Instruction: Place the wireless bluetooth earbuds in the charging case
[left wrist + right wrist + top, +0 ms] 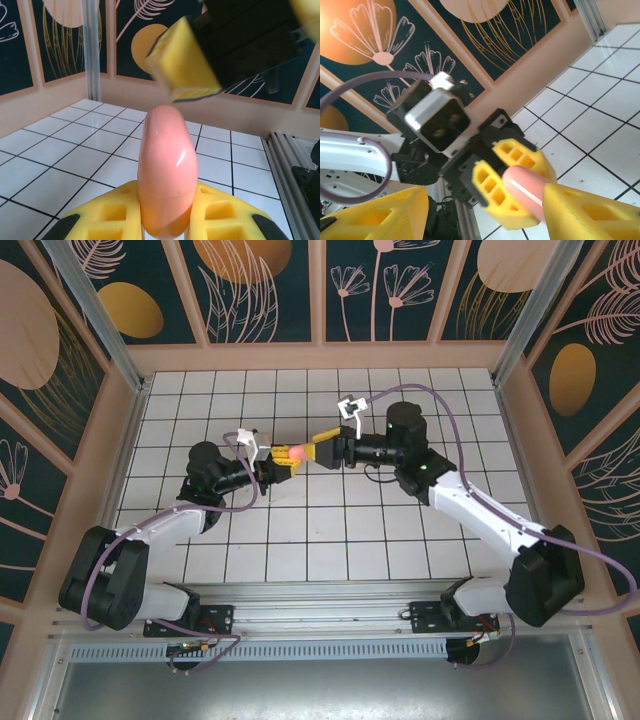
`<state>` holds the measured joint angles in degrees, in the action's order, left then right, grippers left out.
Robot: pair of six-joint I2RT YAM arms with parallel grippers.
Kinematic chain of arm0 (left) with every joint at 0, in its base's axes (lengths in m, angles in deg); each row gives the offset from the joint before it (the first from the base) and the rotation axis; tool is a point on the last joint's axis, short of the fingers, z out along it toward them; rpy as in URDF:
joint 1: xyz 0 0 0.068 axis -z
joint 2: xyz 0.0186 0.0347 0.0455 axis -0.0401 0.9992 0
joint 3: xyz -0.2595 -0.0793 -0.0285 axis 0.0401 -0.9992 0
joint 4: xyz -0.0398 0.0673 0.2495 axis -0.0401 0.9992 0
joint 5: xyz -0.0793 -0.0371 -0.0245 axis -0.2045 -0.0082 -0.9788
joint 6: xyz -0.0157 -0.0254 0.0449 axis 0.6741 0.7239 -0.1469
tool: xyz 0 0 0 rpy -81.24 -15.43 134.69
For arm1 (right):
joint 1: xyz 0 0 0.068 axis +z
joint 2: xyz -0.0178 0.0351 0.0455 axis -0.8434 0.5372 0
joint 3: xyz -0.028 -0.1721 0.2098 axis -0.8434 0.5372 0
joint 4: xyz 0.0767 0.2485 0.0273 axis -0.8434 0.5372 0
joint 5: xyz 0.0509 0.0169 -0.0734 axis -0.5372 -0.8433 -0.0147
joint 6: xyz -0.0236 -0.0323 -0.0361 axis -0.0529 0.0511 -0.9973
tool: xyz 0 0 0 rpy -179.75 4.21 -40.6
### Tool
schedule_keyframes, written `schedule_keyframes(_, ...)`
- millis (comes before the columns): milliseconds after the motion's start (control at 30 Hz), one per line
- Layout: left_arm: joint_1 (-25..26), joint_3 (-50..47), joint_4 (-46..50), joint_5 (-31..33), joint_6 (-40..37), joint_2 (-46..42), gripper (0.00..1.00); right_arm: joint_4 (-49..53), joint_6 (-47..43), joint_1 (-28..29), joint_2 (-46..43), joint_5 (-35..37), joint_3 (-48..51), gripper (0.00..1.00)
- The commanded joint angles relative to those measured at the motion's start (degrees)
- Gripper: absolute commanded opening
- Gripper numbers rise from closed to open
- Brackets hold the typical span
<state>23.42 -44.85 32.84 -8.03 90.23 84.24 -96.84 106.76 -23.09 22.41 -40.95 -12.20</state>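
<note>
Left tool (285,461), at centre of the overhead view, is clamped narrow on the small salmon-pink rounded plastic charging case (165,165). It holds the case apparently clear of the white tiled worktop (300,540), free end presented toward the opposite arm. Right tool (320,448), immediately right of it, has its yellow fingers (375,215) spread wide either side of that free end, gripping nothing. Judgement: the case, lid apparently shut, is steadied so the right tool can work the lid end open.
</note>
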Motion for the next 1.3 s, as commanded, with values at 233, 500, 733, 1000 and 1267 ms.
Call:
schedule_keyframes(233,0.24,5.57,19.1,9.95,12.08,1.03,0.05,24.15,7.65,-7.93,-1.7,27.57,0.5,0.56)
schedule_keyframes(500,1.8,13.1,32.88,14.32,28.72,10.83,0.08,25.01,11.19,-11.52,-2.75,27.42,7.1,0.56)
schedule_keyframes(733,1.88,26.76,45.9,13.12,29.67,24.12,0.08,22.8,11.72,-11.47,-3.68,27.06,9.86,0.56)
schedule_keyframes(1000,2.61,36.31,52.43,12.72,30.5,33.86,0.08,21.85,12.09,-11.54,-4.33,28.02,11.72,0.56)
schedule_keyframes(1267,4.89,39.64,52.59,13.63,32.38,40.08,0.09,21.67,11.83,-11.58,-3.88,27.88,11.95,0.56)
